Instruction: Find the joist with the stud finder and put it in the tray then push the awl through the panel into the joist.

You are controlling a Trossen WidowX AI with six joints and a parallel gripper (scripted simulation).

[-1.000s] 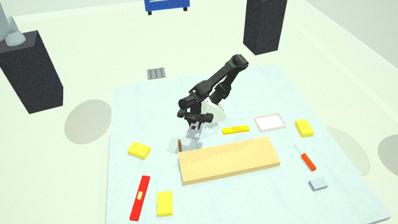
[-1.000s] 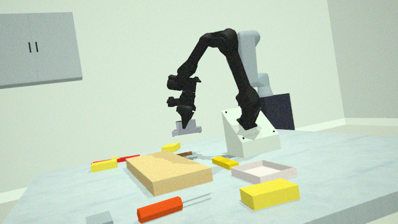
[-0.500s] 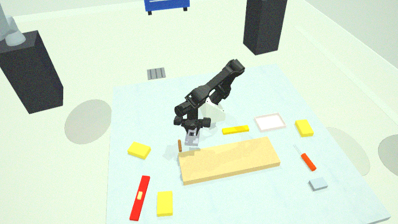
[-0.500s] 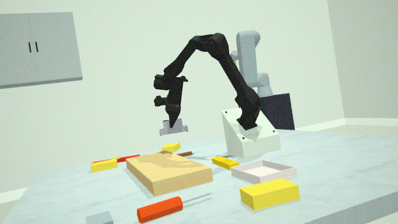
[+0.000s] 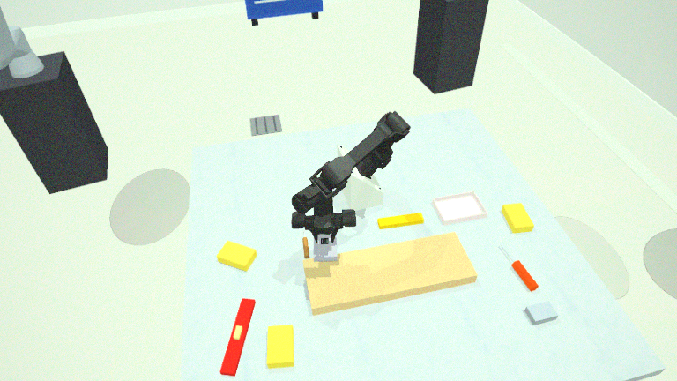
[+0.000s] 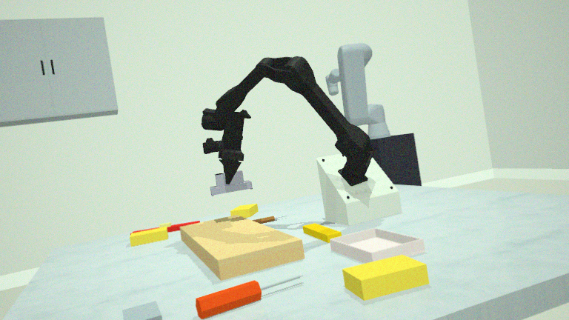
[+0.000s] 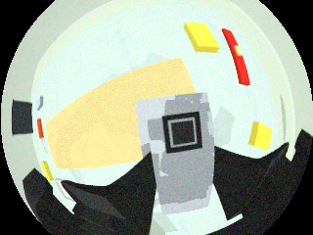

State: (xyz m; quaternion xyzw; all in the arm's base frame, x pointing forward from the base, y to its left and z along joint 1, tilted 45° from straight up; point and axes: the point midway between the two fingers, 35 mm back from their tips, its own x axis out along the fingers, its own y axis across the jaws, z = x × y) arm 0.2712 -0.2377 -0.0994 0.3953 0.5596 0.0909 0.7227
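Jaws clamped on stud finder, held above near end of floor panel, not touching. Pickup done; scan likely about to begin. No hole visible in panel. Tray bare inside. Awl, probably brown-handled tool, lies on tabletop beside panel. Left: locate joist, tray stud finder, grasp awl, push single hole straight down.
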